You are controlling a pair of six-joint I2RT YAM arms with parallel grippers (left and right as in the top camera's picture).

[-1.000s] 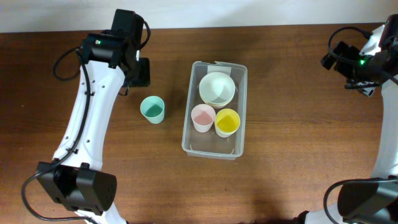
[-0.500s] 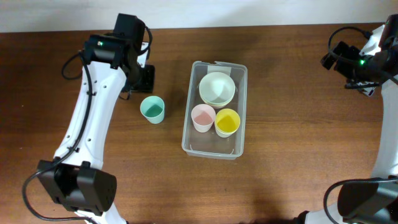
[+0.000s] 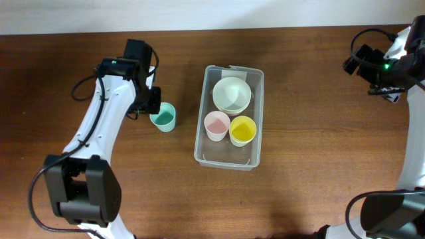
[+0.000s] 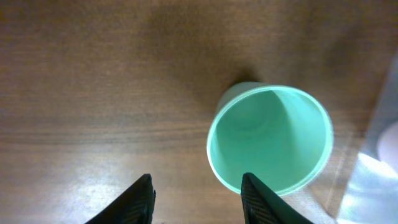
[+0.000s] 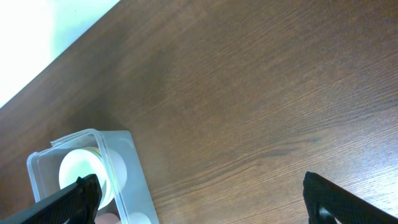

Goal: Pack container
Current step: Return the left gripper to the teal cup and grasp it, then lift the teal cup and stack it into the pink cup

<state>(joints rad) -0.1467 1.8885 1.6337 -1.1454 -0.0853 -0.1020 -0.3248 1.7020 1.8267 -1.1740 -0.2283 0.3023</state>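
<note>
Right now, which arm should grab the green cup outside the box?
Left. The left gripper, open, hangs right beside the green cup; the right gripper is far off, beyond the container.

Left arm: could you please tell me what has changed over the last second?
The left hand moved in beside the teal cup, open and gripping nothing. The cup, the container with its three items and the right hand stayed put.
</note>
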